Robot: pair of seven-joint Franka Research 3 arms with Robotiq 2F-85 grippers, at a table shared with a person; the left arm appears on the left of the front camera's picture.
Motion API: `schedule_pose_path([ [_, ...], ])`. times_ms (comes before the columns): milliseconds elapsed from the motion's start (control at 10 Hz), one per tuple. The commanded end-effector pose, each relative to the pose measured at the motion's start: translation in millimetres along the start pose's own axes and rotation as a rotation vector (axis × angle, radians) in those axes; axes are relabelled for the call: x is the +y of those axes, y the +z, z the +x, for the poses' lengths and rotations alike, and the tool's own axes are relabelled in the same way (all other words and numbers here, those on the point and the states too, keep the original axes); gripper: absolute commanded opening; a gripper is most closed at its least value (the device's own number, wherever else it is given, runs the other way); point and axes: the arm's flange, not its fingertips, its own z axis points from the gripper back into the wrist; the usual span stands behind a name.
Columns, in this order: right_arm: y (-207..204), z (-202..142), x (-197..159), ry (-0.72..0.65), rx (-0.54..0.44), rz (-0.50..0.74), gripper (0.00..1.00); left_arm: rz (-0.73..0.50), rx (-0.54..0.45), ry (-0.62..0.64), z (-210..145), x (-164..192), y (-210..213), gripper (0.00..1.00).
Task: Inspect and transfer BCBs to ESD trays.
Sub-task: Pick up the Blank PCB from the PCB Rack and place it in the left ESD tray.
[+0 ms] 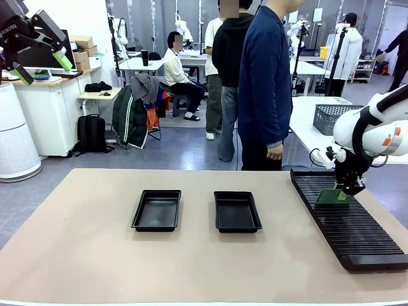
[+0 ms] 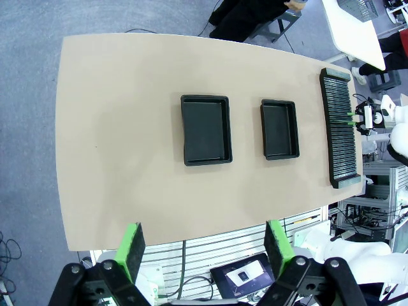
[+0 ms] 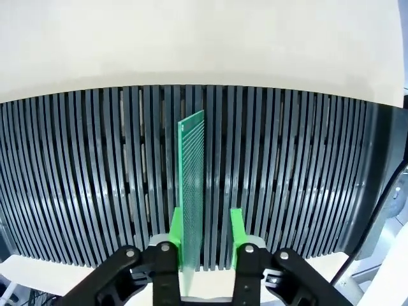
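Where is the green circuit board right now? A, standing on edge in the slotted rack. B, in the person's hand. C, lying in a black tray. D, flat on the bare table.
A: the board stands upright in a slot of the rack, straddled by the right pincer.

The wide beige table top (image 1: pixel 83 255) looks smooth and totally matt, while the two shallow black rectangular plastic trays (image 1: pixel 157 210) have a soft sheen on their rims. The long black ribbed slotted rack (image 3: pixel 287 178) looks like plastic too, with light catching its rib edges. The thin green circuit board (image 3: pixel 191 191) in it is slightly glossy with a fine dotted grid, and the bright-green pads (image 3: pixel 237 226) on the right gripper (image 3: pixel 206 217) look matt.
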Motion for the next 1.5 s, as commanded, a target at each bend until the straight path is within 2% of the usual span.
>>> schedule_pose_path([
  [0, 0.0, -3.0, -6.1, 0.017, 0.013, 0.035, 0.34, -0.005, 0.003, 0.007, -2.2, 0.8, -1.8, 1.00],
  [1400, 3.9, -0.1, -8.2, 0.039, 0.025, 0.080, 0.04, -0.005, 0.003, 0.007, -2.2, 0.8, -1.8, 1.00],
])
